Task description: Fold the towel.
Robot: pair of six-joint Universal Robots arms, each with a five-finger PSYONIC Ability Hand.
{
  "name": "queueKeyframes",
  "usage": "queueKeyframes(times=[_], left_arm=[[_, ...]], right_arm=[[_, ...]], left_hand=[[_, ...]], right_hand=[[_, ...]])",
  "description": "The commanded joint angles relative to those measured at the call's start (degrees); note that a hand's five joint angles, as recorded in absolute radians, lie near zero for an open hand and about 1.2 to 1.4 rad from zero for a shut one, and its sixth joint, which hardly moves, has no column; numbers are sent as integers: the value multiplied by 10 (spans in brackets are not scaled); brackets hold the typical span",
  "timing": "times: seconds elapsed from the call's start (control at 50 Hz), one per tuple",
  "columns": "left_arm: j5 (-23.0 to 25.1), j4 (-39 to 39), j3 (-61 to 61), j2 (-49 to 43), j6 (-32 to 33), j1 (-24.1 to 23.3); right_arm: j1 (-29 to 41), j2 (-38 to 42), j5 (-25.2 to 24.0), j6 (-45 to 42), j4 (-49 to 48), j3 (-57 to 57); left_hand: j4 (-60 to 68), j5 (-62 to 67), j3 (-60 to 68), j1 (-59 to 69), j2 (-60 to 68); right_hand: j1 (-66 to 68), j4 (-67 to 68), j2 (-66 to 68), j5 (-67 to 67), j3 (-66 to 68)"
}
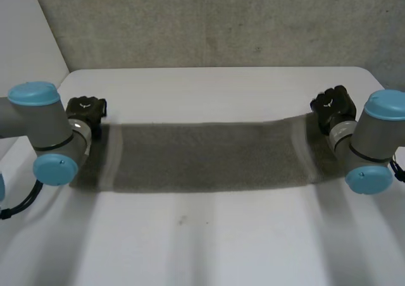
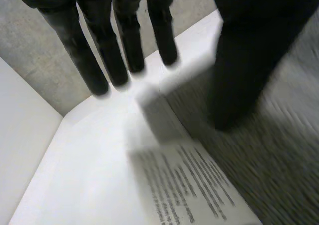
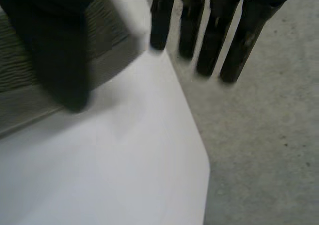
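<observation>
Left arm (image 1: 41,131) came in at the frame's left edge, right arm (image 1: 373,140) at its right edge. Left hand (image 1: 87,111) sat mid-left, right hand (image 1: 333,104) mid-right, well apart, both pointing up-frame. Left fingers (image 2: 99,60) were straight, thumb (image 2: 244,60) spread wide. Right fingers (image 3: 214,36) and thumb (image 3: 55,51) were the same.

Print on the towel (image 2: 279,155) label (image 2: 184,185) is illegibly blurred.

Grey arms (image 1: 38,126) carry round light-blue caps (image 1: 33,94); left hand (image 1: 87,111) and right hand (image 1: 333,104) are black.
</observation>
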Motion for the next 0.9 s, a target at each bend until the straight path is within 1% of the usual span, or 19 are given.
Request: queueKeyframes(times=[0.02,0.04,0.1,0.14,0.22,0.26,0.3,0.36,0.4,0.42,0.46,0.52,0.56,0.68,0.74,0.78,0.86,0.88,0.9], left_arm=[[4,9,-2,8,-4,-21],[3,10,-6,19,-4,-27],[3,10,-33,51,-4,-28],[3,11,-52,70,-4,-28],[3,11,-95,113,-5,-28],[4,13,-150,159,-5,-29],[4,16,-179,183,-6,-29],[4,32,-237,226,-10,-30],[4,46,-266,244,-18,-30],[4,61,-293,258,-29,-30],[4,79,-318,269,-41,-31],[4,111,-355,281,-65,-30],[4,123,-366,284,-75,-29],[4,135,-380,284,-91,-29],[4,136,-380,284,-91,-29],[4,136,-380,284,-91,-29],[4,136,-384,284,-91,-29],[4,136,-384,284,-91,-29],[4,136,-384,284,-91,-29]], right_arm=[[5,-29,24,27,-8,22],[5,-29,24,27,-8,22],[3,-84,21,65,-7,74],[-1,-142,19,103,-3,127],[-2,-194,16,126,25,174],[-2,-217,7,133,46,194],[-6,-242,-27,141,93,223],[-14,-246,-46,148,116,235],[-48,-252,-81,160,146,257],[-48,-252,-81,160,146,257],[-72,-252,-107,171,153,272],[-77,-251,-119,178,152,276],[-91,-241,-141,185,144,280],[-110,-204,-189,198,105,287],[-113,-202,-191,198,97,290],[-118,-197,-194,199,82,291],[-119,-190,-194,198,68,292],[-119,-184,-194,198,65,292],[-120,-179,-192,195,62,291]], left_hand=[[-262,-261,-253,-230,-249],[-262,-261,-253,-230,-249],[-262,-261,-253,-230,-249],[-262,-261,-253,-230,-249],[-262,-261,-253,-230,-249],[-262,-261,-253,-230,-249],[-262,-261,-253,-230,-249],[-262,-261,-253,-230,-249],[-262,-261,-253,-230,-249],[-262,-261,-253,-230,-249],[-262,-261,-253,-230,-249],[-262,-261,-253,-230,-249],[-262,-261,-253,-230,-249],[-262,-261,-253,-230,-249],[-262,-261,-253,-230,-249],[-262,-261,-253,-230,-249],[-262,-261,-253,-230,-249],[-262,-261,-253,-230,-249],[-262,-261,-253,-230,-249]], right_hand=[[-122,-209,-188,-222,-196],[-122,-209,-188,-222,-196],[-122,-209,-188,-222,-196],[-122,-209,-188,-222,-196],[-122,-209,-188,-222,-196],[-122,-209,-188,-222,-196],[-122,-209,-188,-222,-196],[-122,-209,-188,-222,-196],[-109,-195,-174,-209,-182],[-108,-194,-174,-208,-182],[-36,-122,-102,-136,-110],[15,-72,-51,-85,-59],[85,-1,19,-15,12],[171,85,105,71,98],[180,93,114,80,106],[245,159,179,145,171],[297,211,232,197,224],[326,239,260,226,252],[436,350,370,336,362]])
